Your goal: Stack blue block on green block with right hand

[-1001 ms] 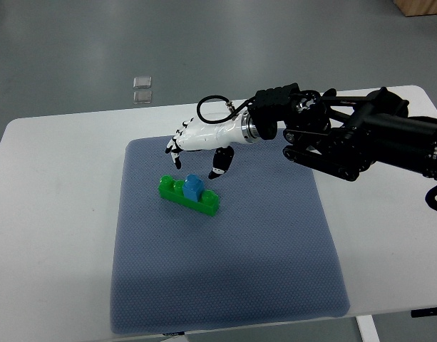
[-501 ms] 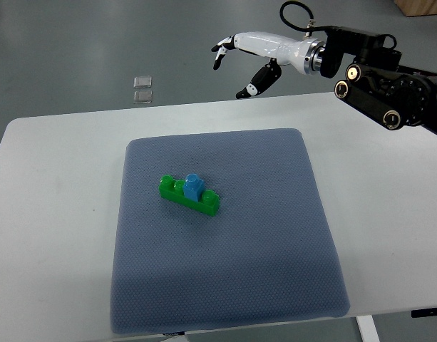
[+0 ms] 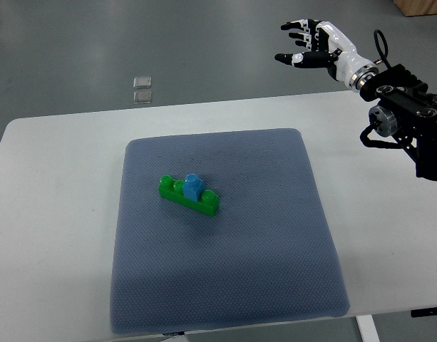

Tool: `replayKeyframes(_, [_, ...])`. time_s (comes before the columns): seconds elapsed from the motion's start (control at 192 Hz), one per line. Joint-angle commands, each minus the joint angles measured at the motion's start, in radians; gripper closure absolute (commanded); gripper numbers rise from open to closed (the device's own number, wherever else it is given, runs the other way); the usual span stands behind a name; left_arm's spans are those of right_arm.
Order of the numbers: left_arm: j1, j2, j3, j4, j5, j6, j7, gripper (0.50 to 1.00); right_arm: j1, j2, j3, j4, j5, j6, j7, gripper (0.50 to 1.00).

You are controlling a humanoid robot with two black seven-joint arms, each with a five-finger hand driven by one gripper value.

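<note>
A small blue block (image 3: 192, 186) sits on top of the long green block (image 3: 189, 195), near its middle, on the blue-grey mat (image 3: 225, 235). My right hand (image 3: 304, 47) is white with black fingertips. It hangs high at the upper right, beyond the table's far edge and far from the blocks. Its fingers are spread and hold nothing. The black right arm (image 3: 407, 117) comes in from the right edge. The left arm does not show.
The mat lies on a white table (image 3: 54, 214). Two small clear squares (image 3: 142, 89) lie on the grey floor beyond the table's far edge.
The right hand has drawn back from just above the blocks, up and to the right, past the table's far edge. The blue block stays on the green one.
</note>
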Motion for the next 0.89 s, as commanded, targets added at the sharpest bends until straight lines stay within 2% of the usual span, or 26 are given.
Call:
replayKeyframes(0.0, [0.0, 0.0, 0.0, 0.0, 0.0, 0.0, 0.0, 0.5, -0.037, 0.004, -0.002, -0.01, 0.238, -0.005, -0.003, 0.589])
replayKeyframes(0.094, [0.0, 0.0, 0.0, 0.0, 0.0, 0.0, 0.0, 0.5, -0.07, 0.024, -0.003, -0.009, 0.413, -0.004, -0.003, 0.589])
replayKeyframes(0.271, [0.0, 0.0, 0.0, 0.0, 0.0, 0.0, 0.0, 0.5, -0.106, 0.087, 0.035, -0.007, 0.564, 0.007, -0.003, 0.589])
replayKeyframes(0.433, [0.0, 0.0, 0.0, 0.0, 0.0, 0.0, 0.0, 0.5, -0.137, 0.122, 0.123, -0.006, 0.565, -0.004, 0.0, 0.589])
replayKeyframes(0.887, [0.0, 0.0, 0.0, 0.0, 0.0, 0.0, 0.0, 0.5, -0.148, 0.136, 0.119, -0.006, 0.539, -0.002, 0.015, 0.589])
